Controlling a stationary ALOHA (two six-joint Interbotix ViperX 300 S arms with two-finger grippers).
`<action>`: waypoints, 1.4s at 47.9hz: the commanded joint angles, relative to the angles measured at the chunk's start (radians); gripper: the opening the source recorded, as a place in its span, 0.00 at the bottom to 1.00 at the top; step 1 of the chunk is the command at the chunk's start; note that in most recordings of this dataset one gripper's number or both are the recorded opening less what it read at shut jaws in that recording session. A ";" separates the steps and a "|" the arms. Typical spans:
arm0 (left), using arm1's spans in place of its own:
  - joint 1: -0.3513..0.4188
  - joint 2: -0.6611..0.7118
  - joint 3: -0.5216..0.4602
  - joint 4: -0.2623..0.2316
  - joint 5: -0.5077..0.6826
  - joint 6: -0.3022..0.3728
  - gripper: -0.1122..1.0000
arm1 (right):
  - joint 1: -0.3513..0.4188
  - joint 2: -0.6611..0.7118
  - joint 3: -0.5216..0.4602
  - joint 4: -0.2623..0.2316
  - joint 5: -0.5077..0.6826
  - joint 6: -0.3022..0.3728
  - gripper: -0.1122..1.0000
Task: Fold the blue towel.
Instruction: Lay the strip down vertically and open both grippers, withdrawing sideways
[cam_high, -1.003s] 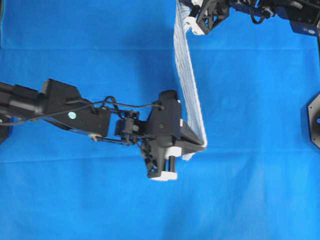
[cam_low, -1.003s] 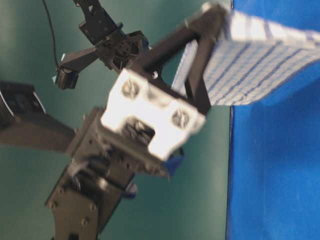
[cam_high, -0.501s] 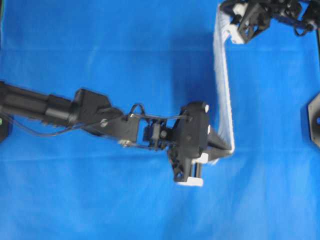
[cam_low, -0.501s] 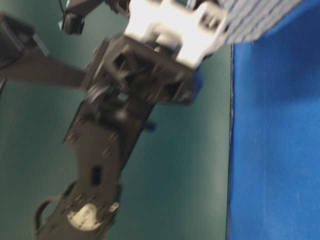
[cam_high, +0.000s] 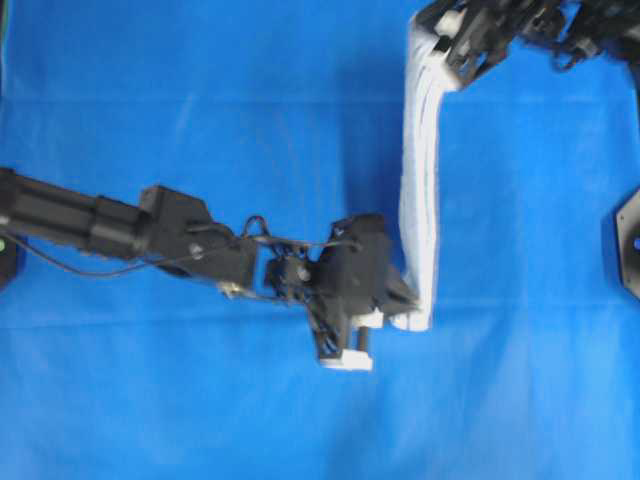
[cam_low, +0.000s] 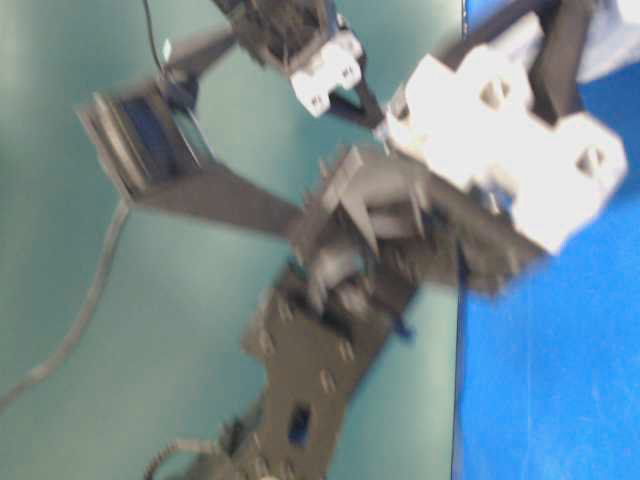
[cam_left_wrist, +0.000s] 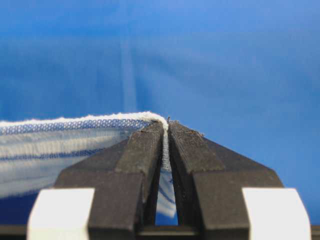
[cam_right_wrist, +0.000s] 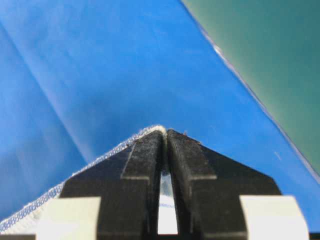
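We note the blue-striped white towel (cam_high: 418, 190) hanging clear of the blue table covering (cam_high: 200, 100), stretched edge-on between both arms. Left gripper (cam_left_wrist: 165, 131) and right gripper (cam_right_wrist: 164, 133) are each clamped on a hemmed corner. Grips look shallow; uneven pulling could tug a corner free, we judge.

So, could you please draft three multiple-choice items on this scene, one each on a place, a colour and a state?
1. Where is the white woven towel with thin blue stripes?
A. Stretched between both grippers
B. Flat on the table
C. In a basket

2. What colour is the plain table covering?
A. Red
B. Blue
C. Grey

3. How is the left gripper?
A. Wide open
B. Shut on the towel's edge
C. Shut on nothing

Key: 1 A, the right gripper pinches its other end; 2 B, solid blue throughout; 3 B, the hem runs between closed jaws.
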 joint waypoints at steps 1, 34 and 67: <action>-0.009 -0.064 0.049 -0.003 -0.012 -0.025 0.12 | 0.011 0.044 -0.072 0.000 -0.023 0.002 0.16; -0.023 -0.130 0.218 -0.002 -0.074 -0.143 0.12 | 0.064 0.173 -0.201 0.000 -0.006 -0.005 0.16; 0.020 -0.422 0.344 0.002 0.135 -0.109 0.62 | 0.080 -0.052 -0.092 -0.002 0.032 -0.021 0.58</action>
